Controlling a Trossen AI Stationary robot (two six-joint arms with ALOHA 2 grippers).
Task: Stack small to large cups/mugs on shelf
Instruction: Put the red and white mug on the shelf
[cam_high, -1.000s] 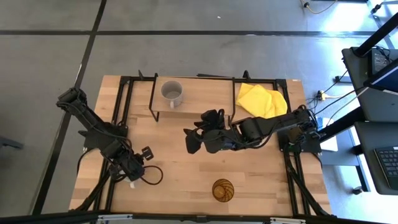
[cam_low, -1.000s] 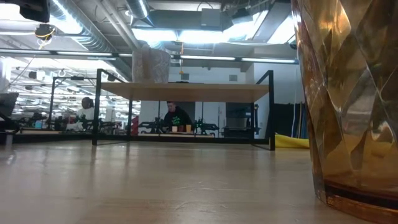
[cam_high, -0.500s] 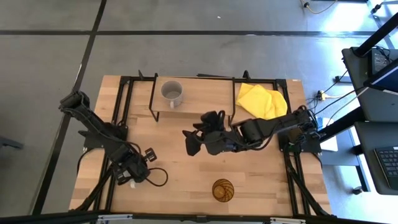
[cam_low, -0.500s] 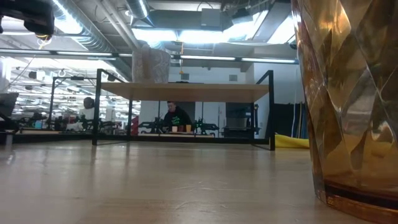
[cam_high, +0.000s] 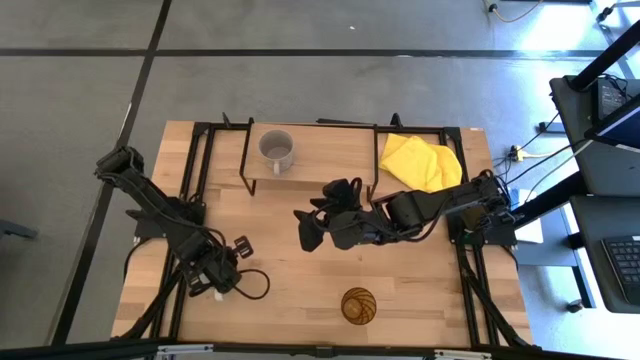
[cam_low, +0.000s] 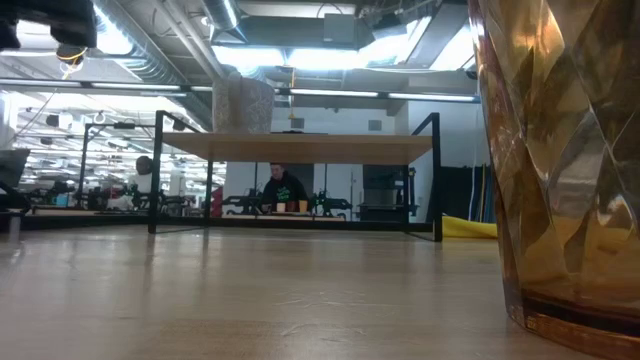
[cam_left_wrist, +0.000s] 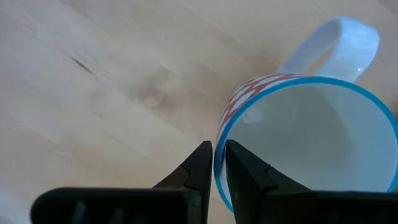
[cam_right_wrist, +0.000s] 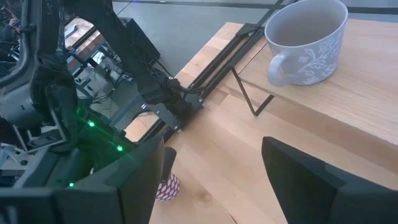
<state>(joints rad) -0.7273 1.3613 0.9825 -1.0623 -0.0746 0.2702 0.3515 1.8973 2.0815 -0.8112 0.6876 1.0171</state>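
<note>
While the left gripper (cam_left_wrist: 214, 163) is pinching the rim of the white mug (cam_left_wrist: 298, 143) at the lower left of the high view, this glazed, rigid mug is probably slippery and breakable, and the right gripper (cam_high: 312, 228), mid-frame, is waiting with fingers apart.

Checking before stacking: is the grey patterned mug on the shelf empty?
Empty: the grey handled mug stands upright on the low wooden shelf, its bare inside visible.
</note>
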